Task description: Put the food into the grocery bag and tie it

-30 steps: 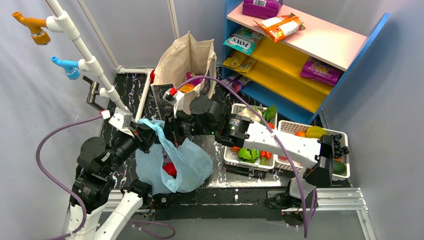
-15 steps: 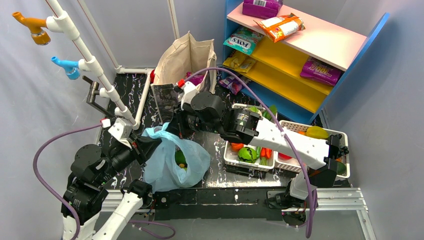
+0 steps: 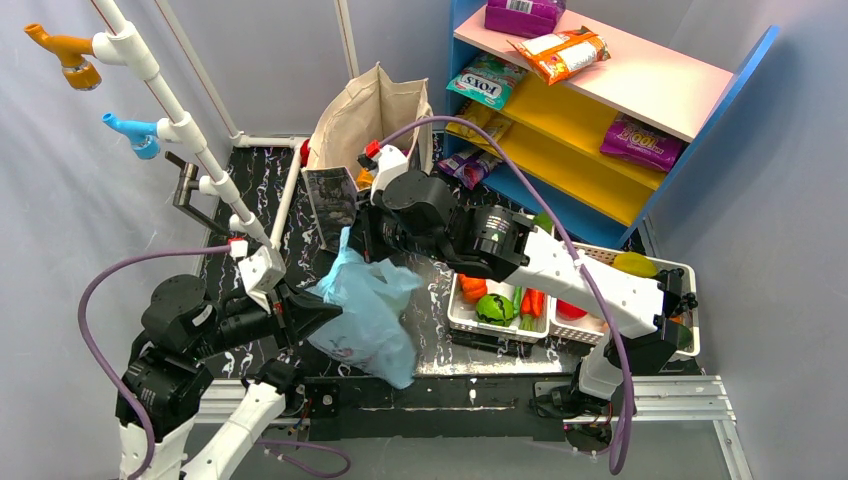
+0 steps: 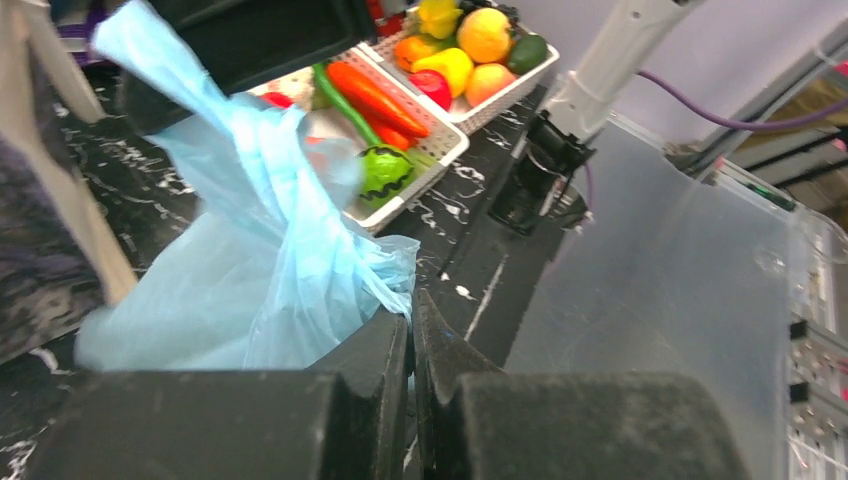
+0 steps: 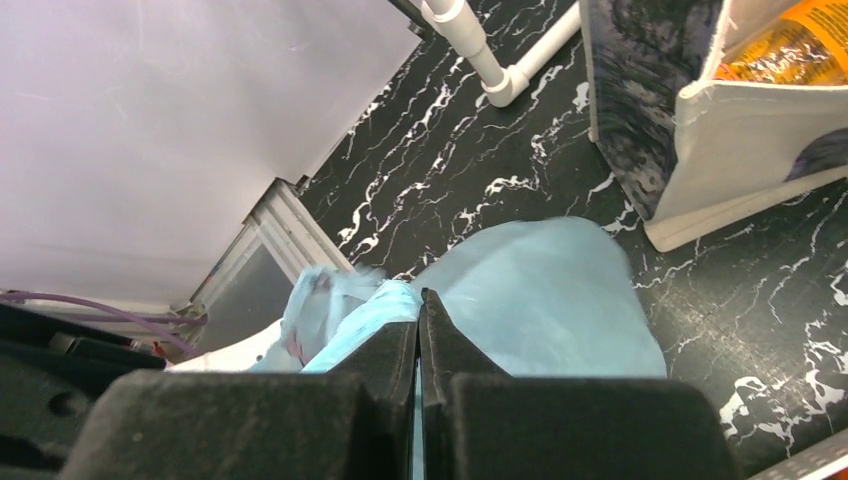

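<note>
The grocery bag has been pulled taut and shifted nearer.

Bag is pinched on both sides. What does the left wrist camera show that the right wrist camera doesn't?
Only the left wrist view: the left end effector shut on a bunch of the bag, and behind it the baskets with a carrot and a green vegetable.
Only the right wrist view: the right end effector shut on another bunch of the bag, a white pipe and an orange packet.
Both views: the blue bag and the black marbled table.
</note>
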Controlling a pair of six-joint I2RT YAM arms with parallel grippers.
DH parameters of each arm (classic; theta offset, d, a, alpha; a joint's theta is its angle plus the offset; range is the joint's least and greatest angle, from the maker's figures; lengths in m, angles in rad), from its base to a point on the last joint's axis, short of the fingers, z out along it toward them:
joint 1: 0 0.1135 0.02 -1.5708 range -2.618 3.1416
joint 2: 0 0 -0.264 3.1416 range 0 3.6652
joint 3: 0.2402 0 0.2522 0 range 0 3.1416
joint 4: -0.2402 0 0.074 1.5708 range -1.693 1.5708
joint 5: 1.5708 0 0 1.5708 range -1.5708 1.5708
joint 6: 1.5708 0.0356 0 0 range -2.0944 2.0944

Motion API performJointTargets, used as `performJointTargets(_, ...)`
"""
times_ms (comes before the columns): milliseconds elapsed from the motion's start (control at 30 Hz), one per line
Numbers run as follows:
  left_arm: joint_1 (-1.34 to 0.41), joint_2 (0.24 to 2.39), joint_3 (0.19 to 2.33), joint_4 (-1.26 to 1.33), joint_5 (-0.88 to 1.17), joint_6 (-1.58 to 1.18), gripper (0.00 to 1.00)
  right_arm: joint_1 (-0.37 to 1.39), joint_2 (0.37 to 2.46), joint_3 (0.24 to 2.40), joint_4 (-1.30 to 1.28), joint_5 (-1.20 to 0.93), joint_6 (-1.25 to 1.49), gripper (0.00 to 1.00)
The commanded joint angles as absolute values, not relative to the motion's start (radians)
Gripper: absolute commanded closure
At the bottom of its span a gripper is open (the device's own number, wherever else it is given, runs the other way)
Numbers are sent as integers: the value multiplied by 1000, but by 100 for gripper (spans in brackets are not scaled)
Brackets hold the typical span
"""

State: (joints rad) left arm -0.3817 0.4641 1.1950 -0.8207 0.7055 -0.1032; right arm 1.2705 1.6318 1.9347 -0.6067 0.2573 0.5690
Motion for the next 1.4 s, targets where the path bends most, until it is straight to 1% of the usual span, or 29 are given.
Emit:
performJointTargets(0,-386,483,1224,-839,920,-89,100,1253,1622,1923,-567,394,573,99)
performJointTargets(167,-387,467,1234,-842,910,-93,100,1190,1622,1878,-579,421,649,99)
performJointTargets(300,-387,455,1258,-875,912,-96,100,1073,1629,1808,-602,323,741,99)
performJointTargets(400,-387,441,1281,-905,905,-94,100,998,1640,1772,-624,293,752,99)
performJointTargets(533,-387,427,1313,-949,896,-95,100,930,1672,1795,-701,313,729,99)
performJointTargets(733,-387,404,1366,-1021,834,-94,100,890,1679,1784,-767,300,753,99)
performJointTargets(833,-387,396,1392,-1077,772,-85,100,899,1650,1786,-713,223,700,99)
performJointTargets(900,-387,385,1389,-1105,691,-93,100,921,1624,1791,-662,176,661,99)
performJointTargets(933,-387,380,1387,-1107,650,-122,89,939,1613,1793,-640,158,638,99)
performJointTargets(967,-387,380,1392,-1105,604,-157,73,961,1603,1795,-629,156,624,99)
performJointTargets(1033,-387,389,1415,-1096,530,-223,45,1010,1592,1811,-628,166,603,99)
performJointTargets(1067,-387,403,1433,-1095,498,-250,34,1032,1588,1815,-632,175,602,99)
performJointTargets(1100,-387,417,1450,-1095,484,-272,28,1060,1587,1815,-637,184,608,99)
performJointTargets(1133,-386,436,1468,-1097,469,-294,19,1078,1585,1814,-638,185,617,99)
performJointTargets(1233,-386,510,1520,-1108,433,-375,11,1106,1594,1832,-639,167,626,99)
performJointTargets(1300,-387,579,1568,-1125,388,-447,13,1120,1606,1861,-645,151,620,99)
performJointTargets(1367,-386,662,1638,-1168,329,-527,18,1128,1617,1880,-647,139,620,99)
